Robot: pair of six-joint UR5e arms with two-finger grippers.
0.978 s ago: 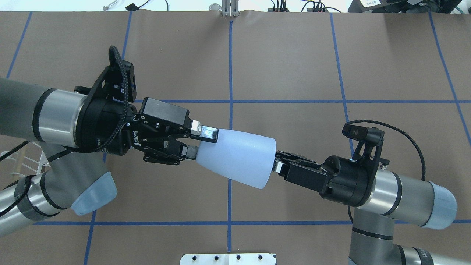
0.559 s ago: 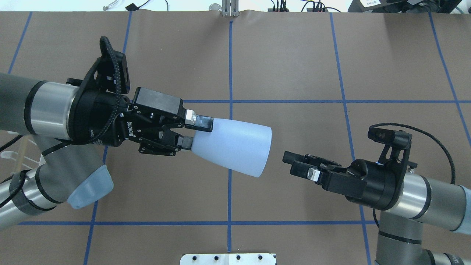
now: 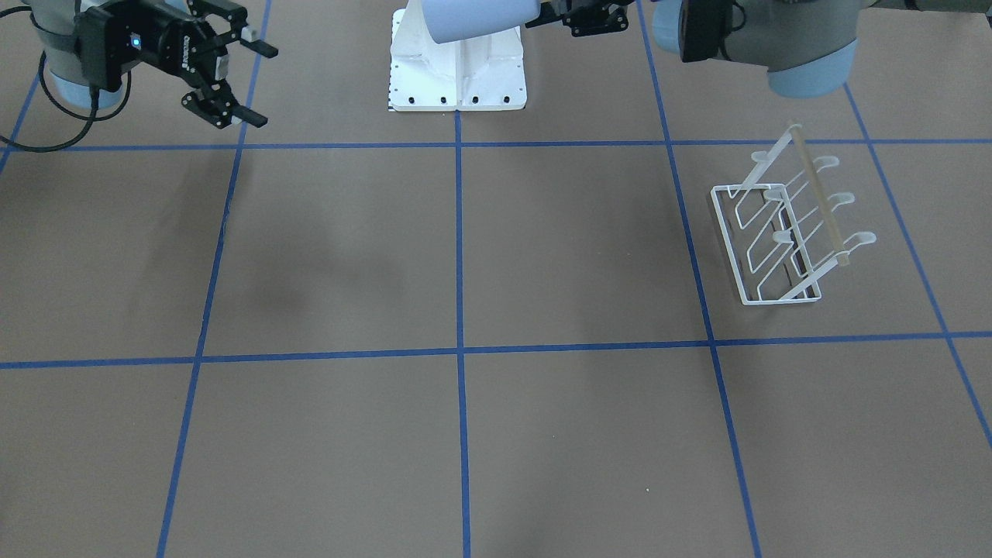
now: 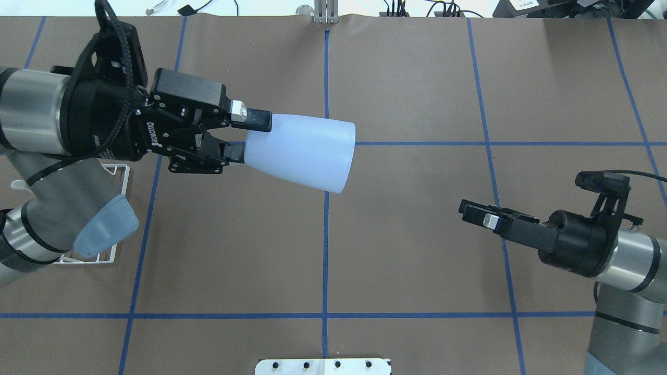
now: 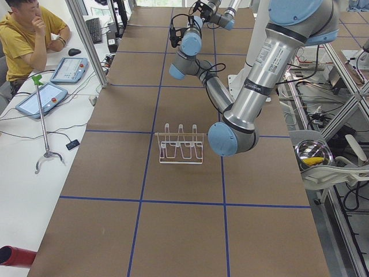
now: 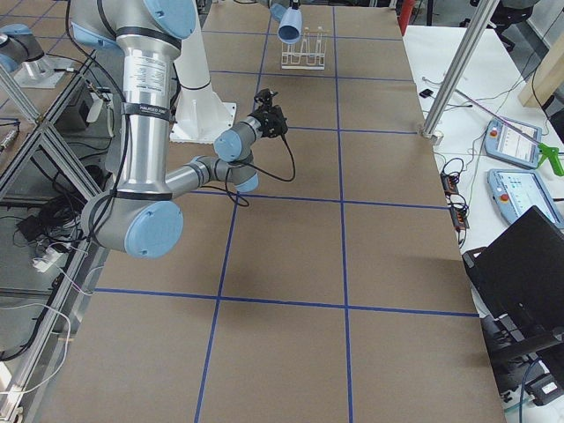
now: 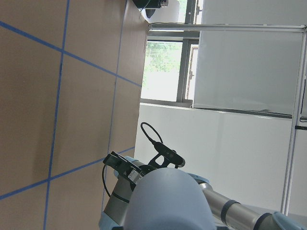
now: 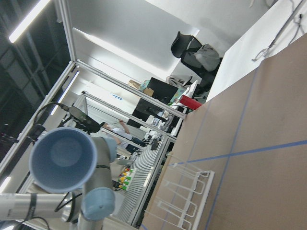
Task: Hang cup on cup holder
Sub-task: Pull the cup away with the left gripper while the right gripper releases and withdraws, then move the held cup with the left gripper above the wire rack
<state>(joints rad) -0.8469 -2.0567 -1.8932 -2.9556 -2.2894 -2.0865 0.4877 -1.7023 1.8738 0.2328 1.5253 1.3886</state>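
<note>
Brown paper crossed by blue tape lines (image 4: 326, 245) covers the bench (image 4: 417, 234), and a white base plate (image 3: 457, 77) sits at the robot's edge of it. The left claw (image 4: 247, 136) is clenched on the narrow base of the cup (image 4: 302, 153), one finger on each side of it. The cup is held in the air above the bench, lying roughly level, with its wide mouth turned toward the robot's right side. From the right wrist view the mouth looks round and the inside plain.

The right claw (image 3: 259, 85) is released, its two fingers spread with a clear gap between them. It hangs above the bench, well apart from the cup and pointing toward it.

The cup holder (image 3: 781, 235) stands on the bench on the robot's left side, well apart from the cup. Its wooden bar (image 3: 819, 195) runs across the top, and its slanted prongs point outward. In the overhead view the left arm hides most of it.

A man in a yellow shirt (image 5: 26, 34) sits at a white side desk beside the bench.
</note>
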